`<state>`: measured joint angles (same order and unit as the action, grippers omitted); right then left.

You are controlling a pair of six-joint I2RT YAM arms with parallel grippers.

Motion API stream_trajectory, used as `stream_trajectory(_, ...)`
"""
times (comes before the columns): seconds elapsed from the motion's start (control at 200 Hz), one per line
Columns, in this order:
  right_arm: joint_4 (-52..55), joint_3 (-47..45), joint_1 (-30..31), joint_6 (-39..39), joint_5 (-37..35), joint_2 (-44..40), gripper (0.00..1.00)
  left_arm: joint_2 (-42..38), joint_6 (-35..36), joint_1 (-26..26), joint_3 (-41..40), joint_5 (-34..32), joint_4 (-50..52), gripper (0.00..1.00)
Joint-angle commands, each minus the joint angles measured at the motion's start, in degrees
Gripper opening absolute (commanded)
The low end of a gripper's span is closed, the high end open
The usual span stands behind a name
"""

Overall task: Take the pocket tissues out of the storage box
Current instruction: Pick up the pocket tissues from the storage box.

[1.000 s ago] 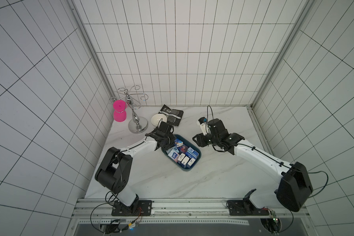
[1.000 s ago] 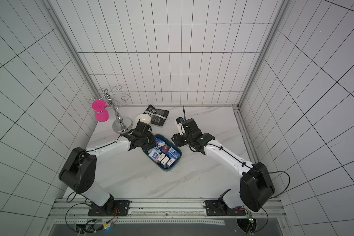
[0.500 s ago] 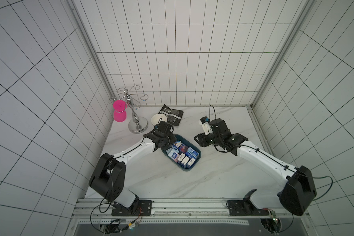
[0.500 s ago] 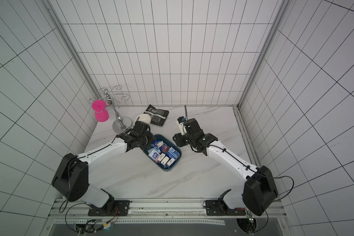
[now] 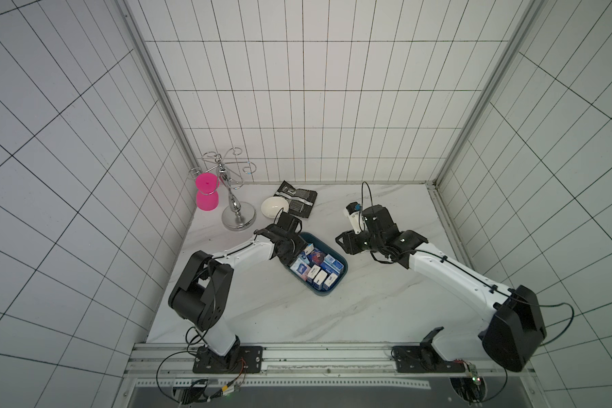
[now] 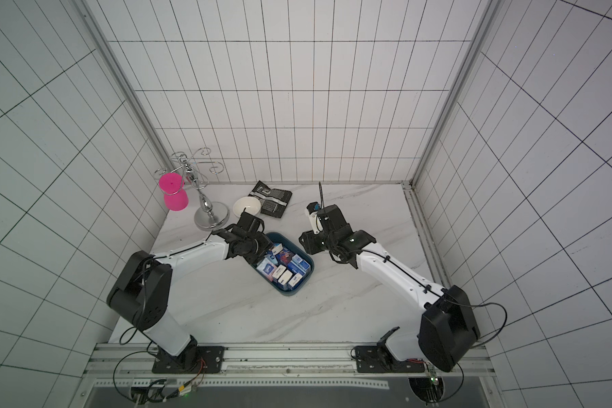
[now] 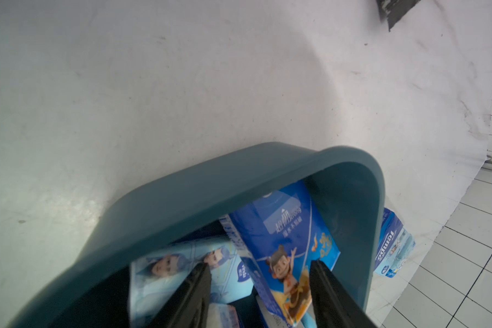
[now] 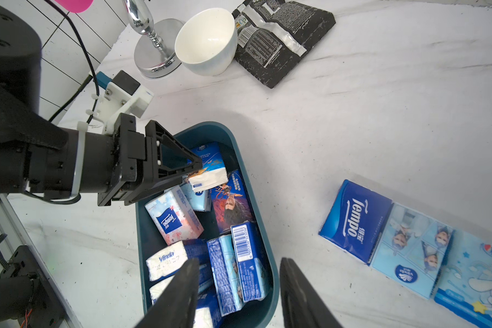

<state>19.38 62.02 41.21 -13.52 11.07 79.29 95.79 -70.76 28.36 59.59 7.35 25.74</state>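
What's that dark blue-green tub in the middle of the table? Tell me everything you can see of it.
The storage box is a shallow, dark teal tub of smooth-looking plastic, oblong with rounded corners, no lid. It sits flat on the white marbled table, askew to its edges. Pocket tissues fill it loosely, some on edge. The left end effector, open, reaches into its far end; whether it touches the wall is unclear.

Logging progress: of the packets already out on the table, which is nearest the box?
The dark-blue Tempo packet, first in the row beside the storage box; the light-blue cartoon packets lie beyond it.
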Motion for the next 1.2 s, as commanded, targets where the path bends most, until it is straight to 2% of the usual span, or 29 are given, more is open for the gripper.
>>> stream_trajectory(0.0, 0.3, -0.1, -0.4, 0.9, -0.5, 0.9, 0.49, 1.7, -1.2, -0.6, 0.6, 0.5, -3.9, 0.6)
stream_trajectory(0.13, 0.3, -0.1, -0.4, 1.1, -0.3, 1.4, 0.49, 3.9, -1.3, -0.8, 1.3, 1.1, -6.1, 0.59)
stream_trajectory(0.225, 0.3, -0.1, -0.4, 1.3, -0.1, 1.7, 0.49, 5.1, -1.4, -0.7, 1.7, 1.4, -6.7, 0.53)
stream_trajectory(0.425, 0.3, -0.2, -0.4, 1.4, 0.0, 1.9, 0.49, 5.1, -1.3, -0.8, 0.2, 2.6, -8.6, 0.3)
stream_trajectory(0.74, 0.8, -0.1, -0.4, 1.1, -0.1, 1.4, 0.49, 2.5, 0.0, -0.8, -1.0, 3.2, -9.7, 0.03)
stream_trajectory(1.015, 1.9, 0.3, -0.9, 0.8, -1.1, -0.1, 0.49, -3.8, 3.0, -0.2, -1.0, 1.0, -6.0, 0.01)
stream_trajectory(1.194, 2.6, -0.9, -5.8, -2.6, -0.4, -3.5, 0.5, -9.4, 7.0, 1.1, 0.5, -2.3, -1.6, 0.01)
